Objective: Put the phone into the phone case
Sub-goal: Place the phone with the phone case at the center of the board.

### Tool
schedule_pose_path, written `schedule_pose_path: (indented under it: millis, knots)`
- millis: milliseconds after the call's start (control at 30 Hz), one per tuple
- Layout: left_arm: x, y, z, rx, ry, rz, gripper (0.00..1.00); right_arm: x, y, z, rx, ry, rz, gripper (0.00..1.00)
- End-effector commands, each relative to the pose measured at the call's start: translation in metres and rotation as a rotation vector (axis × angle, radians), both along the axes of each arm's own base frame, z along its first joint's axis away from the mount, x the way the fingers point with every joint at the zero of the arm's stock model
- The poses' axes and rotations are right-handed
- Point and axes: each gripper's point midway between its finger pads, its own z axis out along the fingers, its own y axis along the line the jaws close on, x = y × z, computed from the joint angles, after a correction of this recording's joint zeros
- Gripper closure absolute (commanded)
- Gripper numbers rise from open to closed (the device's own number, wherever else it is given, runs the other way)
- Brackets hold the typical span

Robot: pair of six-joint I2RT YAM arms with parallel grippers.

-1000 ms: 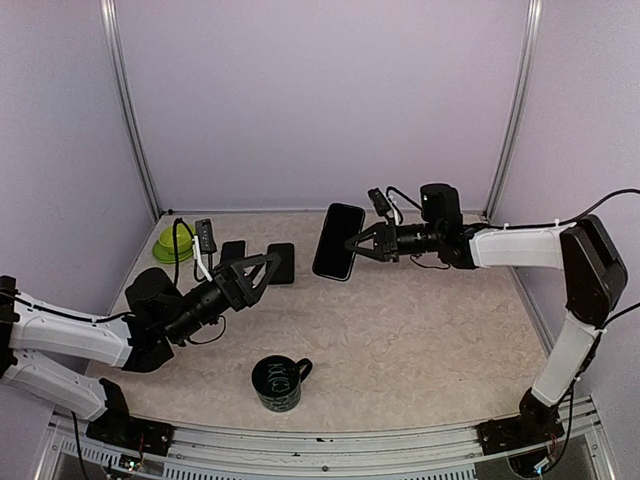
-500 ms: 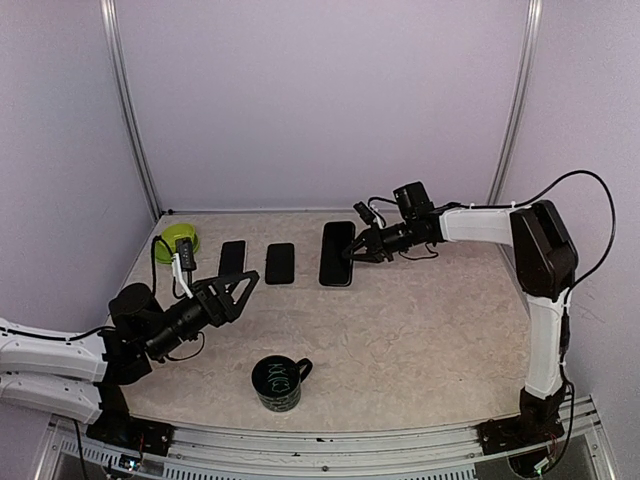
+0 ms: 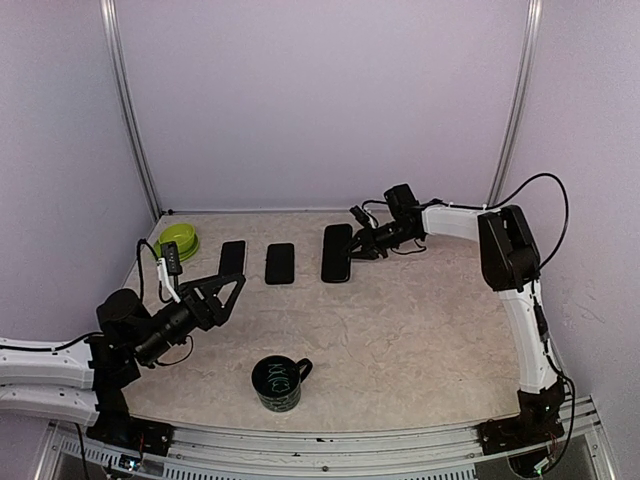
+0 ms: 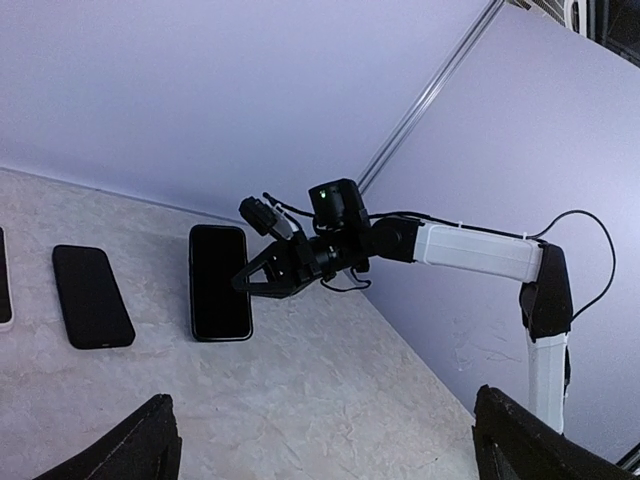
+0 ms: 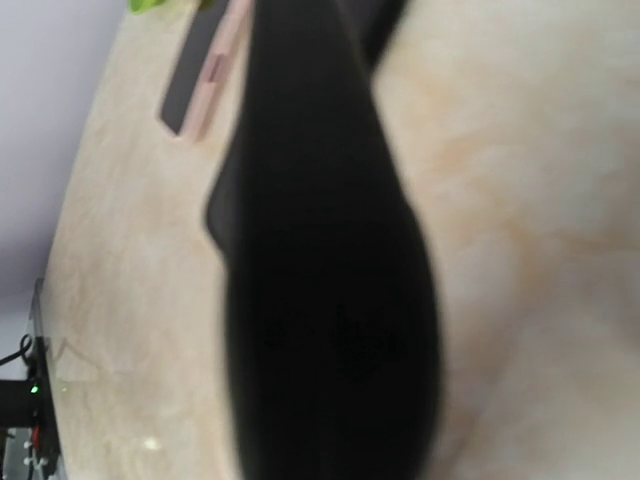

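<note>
Phone (image 3: 337, 252) is held just above the table (image 3: 430, 320), upper middle of the frame. The right gripper (image 3: 355, 247) grips its right edge. The left gripper (image 3: 235, 292) hangs wide open, empty, lower left.

Beige desk (image 3: 420, 330), mottled with paler marbling. Lime-green bowl (image 3: 178, 240). Just beside the bowl, black pink-edged slab (image 3: 232, 257). Next out from the bowl, plain black middle slab (image 3: 280, 263). Farthest from the bowl, plain black phone (image 3: 337, 252). Black left fingers (image 4: 140, 445) and black right fingers (image 4: 262, 272). White left arm (image 3: 40, 362) and white right arm (image 4: 480, 252), both with black joints. Black mug (image 3: 278, 383), pale green scribble on its side. Pale lilac walls (image 3: 320, 100), silver-grey rails (image 3: 128, 110).
</note>
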Motion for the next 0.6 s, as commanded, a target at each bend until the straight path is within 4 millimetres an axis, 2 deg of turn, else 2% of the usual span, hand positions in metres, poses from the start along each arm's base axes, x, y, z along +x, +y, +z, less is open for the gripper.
schedule_pose_path:
  millis: [0, 267, 567]
  knots:
    - [0.002, 0.01, -0.004, 0.058, -0.022, 0.049, 0.01, 0.013, 0.0, 0.003, 0.016, -0.007, 0.017, 0.94]
    - [0.002, 0.009, -0.006, 0.057, -0.012, 0.045, 0.01, 0.03, -0.002, -0.009, 0.006, 0.013, 0.006, 0.9]
    - [0.003, 0.006, -0.01, 0.05, 0.003, 0.038, 0.01, 0.039, -0.004, -0.016, 0.01, 0.023, -0.006, 0.81]
